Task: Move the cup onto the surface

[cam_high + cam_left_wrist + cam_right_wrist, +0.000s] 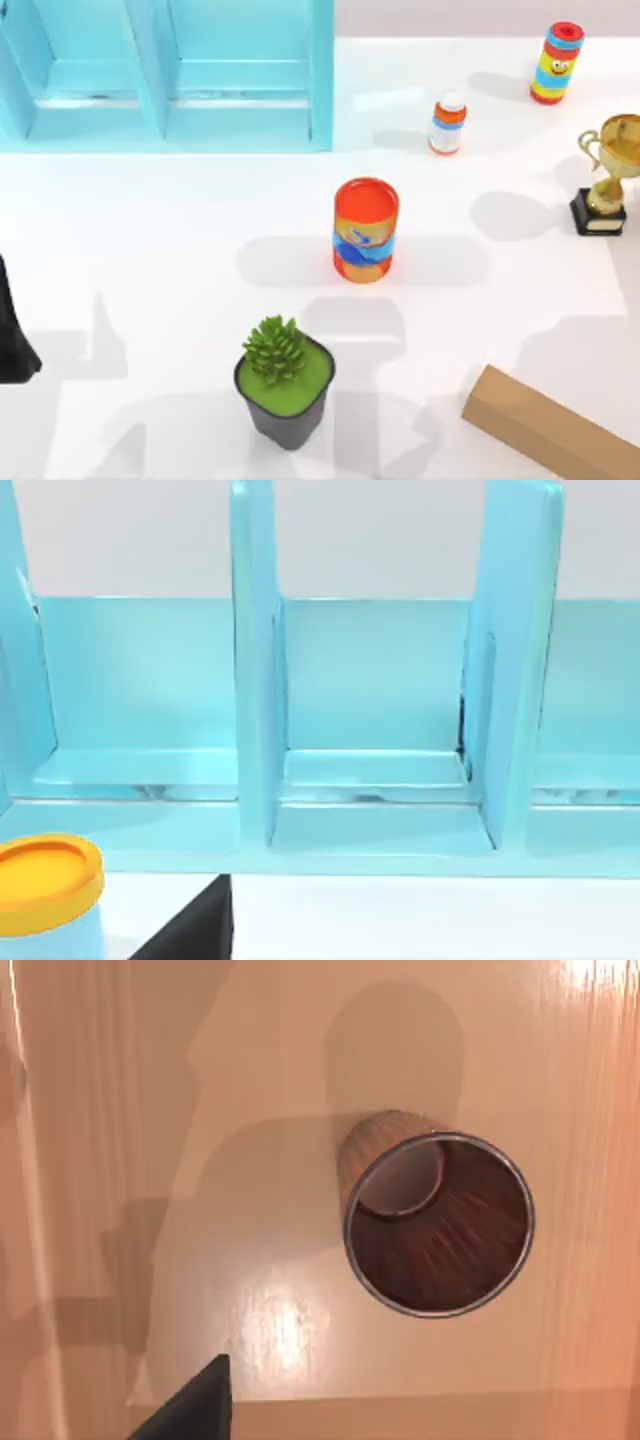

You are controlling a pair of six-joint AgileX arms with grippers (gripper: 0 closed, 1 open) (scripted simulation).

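The cup (435,1222), a copper-brown tumbler with a dark reddish inside, stands upright on the glossy wooden surface (150,1110) in the right wrist view, which looks straight down into it. One dark fingertip (190,1408) of my right gripper shows well apart from the cup; the gripper is open and holds nothing. In the top view one end of the wooden surface (550,425) lies at the front right corner. My left arm (12,335) is parked at the left edge, its gripper open, with a dark fingertip (190,935) in the left wrist view.
A cyan shelf unit (165,75) fills the back left. An orange-and-blue can (365,230) stands mid-table, a black plant pot (285,385) in front of it. A gold trophy (605,180), a small bottle (447,123) and a striped can (558,62) stand at the back right.
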